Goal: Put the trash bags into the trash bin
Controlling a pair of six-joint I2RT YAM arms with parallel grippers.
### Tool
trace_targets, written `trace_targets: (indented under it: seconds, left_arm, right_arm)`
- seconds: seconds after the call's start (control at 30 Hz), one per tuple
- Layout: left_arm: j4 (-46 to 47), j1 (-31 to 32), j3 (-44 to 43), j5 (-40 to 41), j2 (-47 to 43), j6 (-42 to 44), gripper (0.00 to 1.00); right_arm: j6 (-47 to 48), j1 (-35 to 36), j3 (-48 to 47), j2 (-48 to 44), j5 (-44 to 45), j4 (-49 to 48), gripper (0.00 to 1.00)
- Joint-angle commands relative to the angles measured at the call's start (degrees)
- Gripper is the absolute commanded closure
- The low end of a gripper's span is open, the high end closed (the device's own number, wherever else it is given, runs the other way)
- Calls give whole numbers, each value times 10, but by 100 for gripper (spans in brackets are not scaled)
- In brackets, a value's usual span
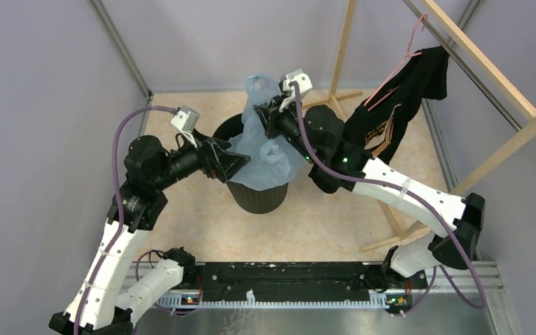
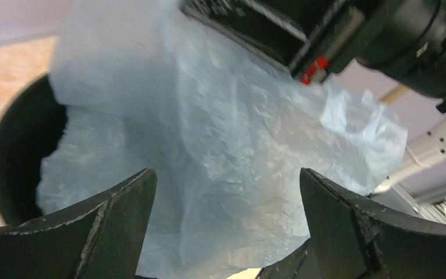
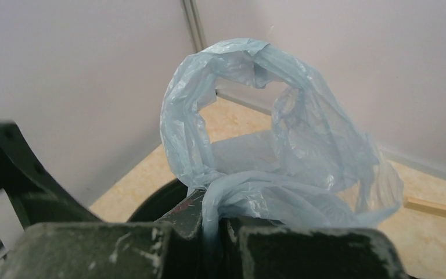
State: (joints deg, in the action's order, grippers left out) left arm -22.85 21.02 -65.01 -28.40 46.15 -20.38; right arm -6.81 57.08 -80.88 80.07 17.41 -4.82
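Top external view: we are calling the task partway done. Our right hand (image 1: 271, 115) is pinching a bunched fold of the pale blue trash bag (image 1: 265, 157). The bag is hanging below that hand, draping over the mouth and rim of the trash bin (image 1: 255, 199), not pushed inside yet. Our left hand (image 1: 241, 162) is gaping wide, bag just ahead between its fingers, gripping nothing. The bag is looking thin, crinkly, translucent, ballooning open beyond the right hand.

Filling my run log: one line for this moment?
right tool: shut on bag | left tool: open | bag: draped over bin
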Motion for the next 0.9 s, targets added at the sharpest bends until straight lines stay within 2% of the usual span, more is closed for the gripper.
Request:
trace_targets:
  seconds: [0.0,0.13,0.23,0.37,0.57,0.77,0.87]
  left_arm:
    - [62,-1,51,-93,-3,-34,1]
    - [105,0,89,-75,-11,-48,1]
    - [77,-1,73,6,15,-54,1]
    - [32,0,39,118,68,-62,18]
    - [62,-1,48,236,100,-82,40]
    - [84,-1,52,212,116,-94,44]
    - [83,-1,49,179,98,-96,41]
  right_arm:
    - [-32,-9,-73,55,21,-42,100]
    - [-51,-10,-119,97,27,-57,100]
    - [-76,-10,-119,95,-14,-78,100]
    - [-103,-10,-70,65,-35,-120,100]
    - [-129,-10,20,17,-34,-165,100]
    - [-121,-12,46,9,-29,-167,100]
    - [-119,-17,41,22,-29,-169,100]
